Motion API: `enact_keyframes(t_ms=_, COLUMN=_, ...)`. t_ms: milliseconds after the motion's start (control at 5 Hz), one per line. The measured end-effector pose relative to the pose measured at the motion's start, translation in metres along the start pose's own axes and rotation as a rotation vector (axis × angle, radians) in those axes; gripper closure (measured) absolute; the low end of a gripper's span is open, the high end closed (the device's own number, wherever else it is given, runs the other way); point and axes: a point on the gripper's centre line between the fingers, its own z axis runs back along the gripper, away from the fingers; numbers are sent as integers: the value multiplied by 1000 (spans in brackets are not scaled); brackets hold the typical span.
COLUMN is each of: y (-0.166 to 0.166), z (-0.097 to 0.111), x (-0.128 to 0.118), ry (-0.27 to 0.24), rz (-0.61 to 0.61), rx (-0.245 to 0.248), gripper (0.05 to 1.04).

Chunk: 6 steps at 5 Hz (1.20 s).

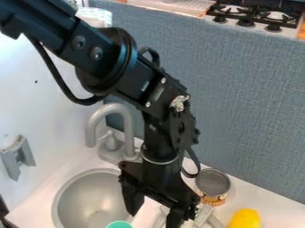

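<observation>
Your hand (pixel 154 219) is spread wide near the silver-topped, cylindrical metal can (pixel 212 183). It looks rigid, perhaps heavy; grip its sides.

A white counter (pixel 278 208) holds a faucet (pixel 129 129), can (pixel 212 183), probably a lemon (pixel 245 219).

The can (pixel 212 183) stands up straight on the white counter (pixel 265 196). It has a flat gray top and an orange and brown wrapper with some white on it. Nearer and to its right is a bright yellow thing (pixel 244 219) with a round top. A shiny gray thing (pixel 204 215) is near the can, on its near side, and part of it is hidden. Far to the left, at the near edge, is a round blue-green thing (pixel 119 225)
</observation>
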Motion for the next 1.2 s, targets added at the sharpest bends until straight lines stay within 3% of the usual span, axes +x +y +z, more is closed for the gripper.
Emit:
enact_keyframes(t_ms=200, y=1, z=-5, x=-3, ry=19, rz=3, rx=7, gripper=76)
enact_keyframes(t_ms=600, y=16, z=-22, x=-6, ry=-14, rz=-23, rx=36, gripper=76)
enact_keyframes(t_ms=800, y=22, z=-39, x=-4, ry=5, rz=4, rx=32, gripper=76)
enact_keyframes(t_ms=1000, y=30, z=-59, x=-7, ry=77, rz=19, rx=48, gripper=76)
enact_keyframes(t_ms=1200, y=31, z=-70, x=-4, ry=98, rz=22, rx=57, gripper=76)
